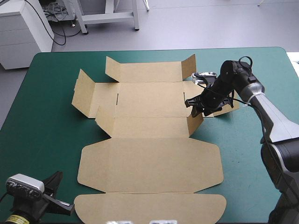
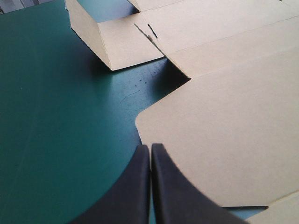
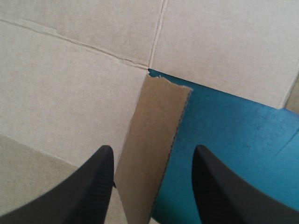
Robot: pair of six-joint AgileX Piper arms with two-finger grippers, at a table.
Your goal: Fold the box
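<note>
The brown box (image 1: 149,158) lies as a cut sheet on the teal-green table (image 1: 42,121), its lid flat toward the near edge. Its far flaps (image 1: 145,71) and left side flaps (image 1: 84,99) are tilted up. My right gripper (image 1: 192,107) is open at the sheet's right side. In the right wrist view, the right gripper (image 3: 153,151) straddles a small raised corner flap (image 3: 156,135) without pressing it. My left gripper (image 1: 57,178) is shut near the table's near left corner. In the left wrist view, the left gripper (image 2: 150,148) holds nothing and points at the lid's rounded corner (image 2: 154,116).
Bare teal-green cover (image 2: 56,116) lies between my left gripper and the box's raised left flaps (image 2: 107,46). More bare cover (image 3: 233,140) shows beside the small flap at the box's right side.
</note>
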